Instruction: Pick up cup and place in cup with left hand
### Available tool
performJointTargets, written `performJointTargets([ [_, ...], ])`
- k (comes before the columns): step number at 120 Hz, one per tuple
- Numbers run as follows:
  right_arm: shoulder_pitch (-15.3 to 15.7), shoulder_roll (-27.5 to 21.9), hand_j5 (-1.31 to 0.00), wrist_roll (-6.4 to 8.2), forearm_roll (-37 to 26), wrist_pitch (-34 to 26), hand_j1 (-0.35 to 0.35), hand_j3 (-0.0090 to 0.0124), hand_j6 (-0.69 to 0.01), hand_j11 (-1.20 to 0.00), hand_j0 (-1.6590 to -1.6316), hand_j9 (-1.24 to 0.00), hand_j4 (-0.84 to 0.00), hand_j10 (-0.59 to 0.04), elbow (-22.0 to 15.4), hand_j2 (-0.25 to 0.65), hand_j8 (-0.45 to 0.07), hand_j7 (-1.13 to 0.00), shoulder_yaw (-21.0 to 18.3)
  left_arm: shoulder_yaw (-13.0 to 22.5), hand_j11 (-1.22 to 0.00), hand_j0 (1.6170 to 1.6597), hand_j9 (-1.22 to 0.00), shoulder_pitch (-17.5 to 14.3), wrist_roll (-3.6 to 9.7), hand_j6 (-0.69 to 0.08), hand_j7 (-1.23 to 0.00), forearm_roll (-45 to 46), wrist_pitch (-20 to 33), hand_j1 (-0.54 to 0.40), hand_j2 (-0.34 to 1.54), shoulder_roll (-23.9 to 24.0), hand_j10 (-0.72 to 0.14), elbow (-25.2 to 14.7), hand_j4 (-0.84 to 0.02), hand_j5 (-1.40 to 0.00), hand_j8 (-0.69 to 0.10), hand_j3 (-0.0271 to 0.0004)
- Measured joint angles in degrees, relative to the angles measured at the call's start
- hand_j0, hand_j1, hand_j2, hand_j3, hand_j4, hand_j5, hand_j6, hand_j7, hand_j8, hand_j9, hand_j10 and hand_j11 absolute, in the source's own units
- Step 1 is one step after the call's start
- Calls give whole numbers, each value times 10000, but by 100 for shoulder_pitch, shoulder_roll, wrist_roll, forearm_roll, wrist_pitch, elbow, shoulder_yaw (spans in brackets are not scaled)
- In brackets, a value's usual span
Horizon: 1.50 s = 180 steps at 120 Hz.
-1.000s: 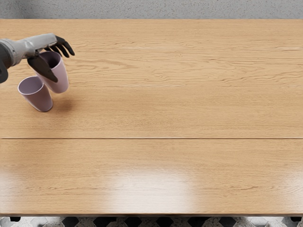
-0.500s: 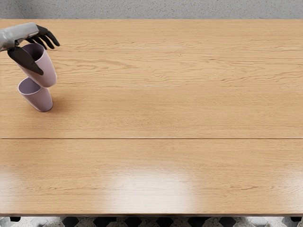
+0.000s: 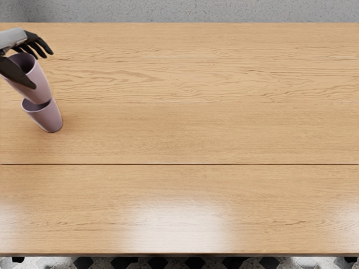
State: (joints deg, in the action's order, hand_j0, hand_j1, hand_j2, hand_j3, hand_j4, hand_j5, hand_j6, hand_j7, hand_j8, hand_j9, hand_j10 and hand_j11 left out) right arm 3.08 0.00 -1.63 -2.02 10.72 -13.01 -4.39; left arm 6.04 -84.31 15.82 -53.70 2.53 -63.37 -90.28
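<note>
At the near edge of the view we note patterned floor tiles (image 3: 159, 262), then the wood-plank counter (image 3: 196, 140). On its left part stands the lower mauve cup (image 3: 48, 119), upright. Just beyond, we see the upper mauve cup (image 3: 42, 84), tilted, its base overlapping the lower one's mouth; whether it is inside, we cannot tell. The left hand (image 3: 13, 39) has its fingers (image 3: 39, 43) and thumb gripping it near the rim. Farthest, speckled grey surface (image 3: 196, 11).
</note>
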Motion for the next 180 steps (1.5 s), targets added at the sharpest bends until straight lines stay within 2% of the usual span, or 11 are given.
performJointTargets([
  [31, 0, 0, -195, 2, 0, 0, -3310, 0, -148, -195, -16581, -195, -149, -149, 0, -31, -148, -195, 0, 19, -5837, 16569, -5903, 116, -24, -4522, -5812, -39, 237, -1391, 858, 40, -3556, 143, -4513, -5818, -4316, 0],
  [38, 0, 0, -195, 1, 0, 0, -3310, 0, -148, -195, -16581, -195, -149, -149, 0, -31, -148, -195, 1, 20, -5869, 16567, -5929, 161, -33, -4528, -5857, -38, 277, -1268, 834, 44, -3814, 173, -4519, -5863, -4403, 0],
  [46, 0, 0, -195, 1, 0, 0, -3310, 0, -148, -195, -16581, -195, -149, -149, 1, -31, -149, -195, 1, 22, -5898, 16567, -5928, 219, -38, -4560, -5866, -46, 304, -1363, 764, 35, -3650, 192, -4551, -5872, -4362, 0],
  [59, 0, 0, -195, 1, 0, 0, -3310, 0, -148, -195, -16581, -195, -149, -149, 1, -31, -148, -195, 1, 19, -5911, 16570, -5967, 259, -42, -4555, -5933, -45, 350, -1288, 1414, 35, -4004, 211, -4546, -5940, -4440, 0],
  [131, 0, 0, -195, 0, 0, 0, -3310, 0, -148, -195, -16581, -195, -149, -149, 1, -31, -149, -195, 2, -6, -5802, 16576, -5797, 442, -47, -4515, -5803, -56, 486, -1369, 1659, 140, -4066, 291, -4505, -5810, -4511, 0],
  [141, 0, 0, -195, 2, 0, 0, -3310, 0, -148, -195, -16581, -195, -149, -149, 1, -31, -149, -195, 1, -11, -5407, 16577, -5406, 452, -70, -4215, -5411, -45, 544, -1117, 1423, 141, -3914, 287, -4205, -5418, -4212, 0],
  [159, 0, 0, -195, -1, 0, 0, -3310, 0, -148, -195, -16581, -195, -149, -149, 1, -31, -149, -195, 0, -18, -3683, 16578, -3684, 452, -275, -2906, -3689, 10, 657, 309, 888, 141, -2752, 284, -2893, -3695, -2904, 0],
  [180, 0, 0, -195, 1, 0, 0, -3310, 0, -148, -195, -16581, -195, -149, -149, 1, -31, -149, -195, 1, -16, -2560, 16579, -2563, 461, -337, -2066, -2568, 28, 697, 1252, 567, 141, -1984, 283, -2049, -2574, -2063, 0],
])
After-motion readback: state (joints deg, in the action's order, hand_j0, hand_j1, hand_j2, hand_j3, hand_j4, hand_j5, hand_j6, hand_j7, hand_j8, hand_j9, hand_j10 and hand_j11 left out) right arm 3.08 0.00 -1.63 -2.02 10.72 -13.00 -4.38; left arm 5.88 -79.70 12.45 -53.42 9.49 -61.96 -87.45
